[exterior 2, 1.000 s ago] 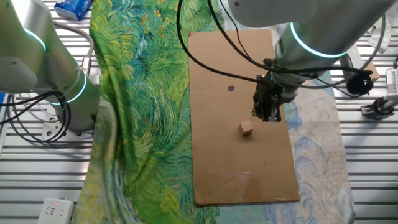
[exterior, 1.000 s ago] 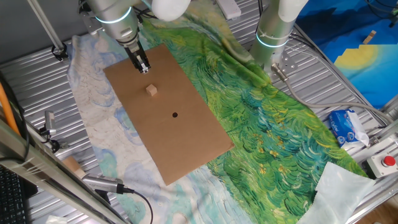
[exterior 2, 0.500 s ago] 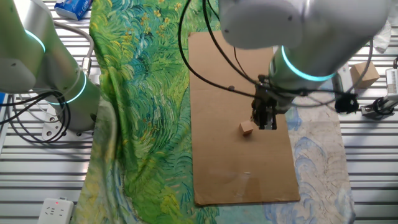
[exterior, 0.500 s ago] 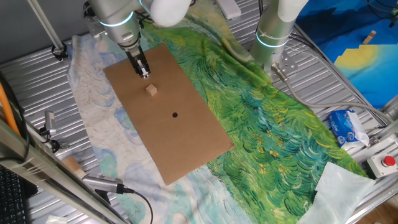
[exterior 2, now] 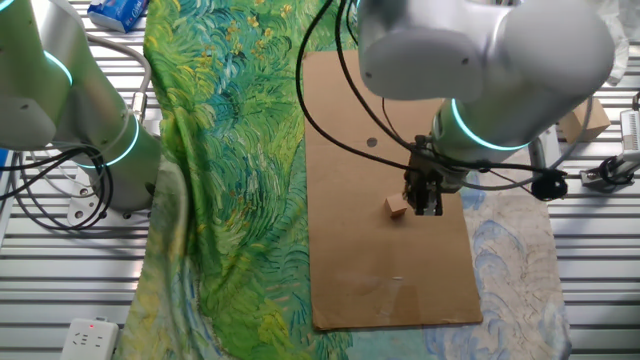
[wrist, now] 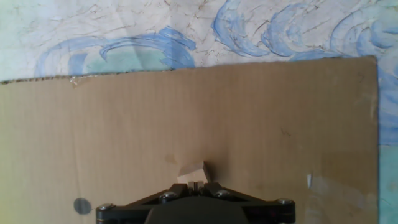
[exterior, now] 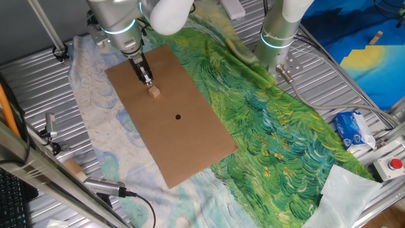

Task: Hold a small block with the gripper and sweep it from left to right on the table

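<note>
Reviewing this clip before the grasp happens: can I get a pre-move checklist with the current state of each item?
1. Small block resting on the cardboard sheet: ok.
2. Gripper beside the block, close to it: ok.
3. Block between the jaws: not ok, it sits off to one side in both fixed views.
4. Jaw opening wide enough: not ok, the jaws are closed.
5. Cardboard around the block free of clutter, only a black dot: ok.
6. Other arm away from the cardboard: ok.
</note>
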